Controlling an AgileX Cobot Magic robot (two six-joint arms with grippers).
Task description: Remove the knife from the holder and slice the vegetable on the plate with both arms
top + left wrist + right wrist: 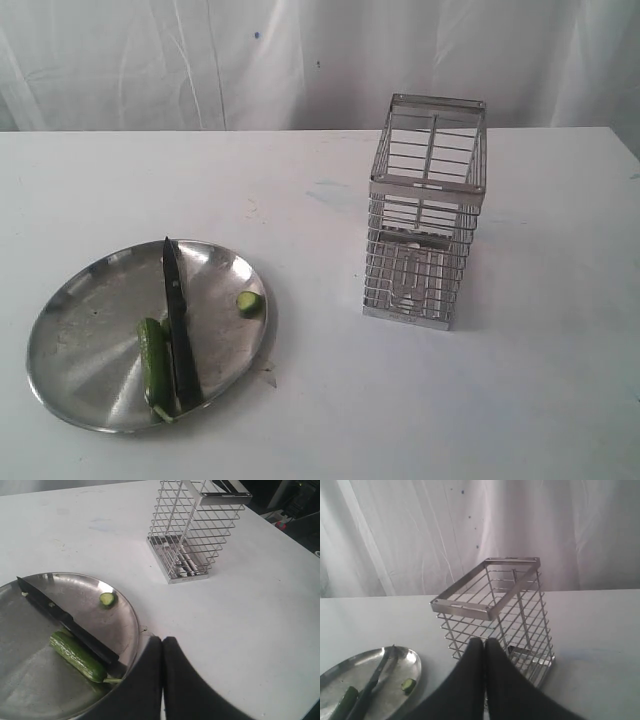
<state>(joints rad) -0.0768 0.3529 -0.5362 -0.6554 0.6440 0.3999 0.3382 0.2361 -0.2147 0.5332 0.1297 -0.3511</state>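
The plate (75, 335) is scuffed, dully reflective metal; the holder (428, 185) is bright polished steel wire. The knife (177, 320) looks dark and matt (blade and handle alike). The vegetable (153, 365) has glossy skin. The table (420, 410) is smooth matt white, and the cloth (300, 60) behind it is creased and white.

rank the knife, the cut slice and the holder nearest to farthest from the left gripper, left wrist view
1. knife, handle end at the plate's near rim
2. cut slice, farther across the plate
3. holder, off the plate, beyond
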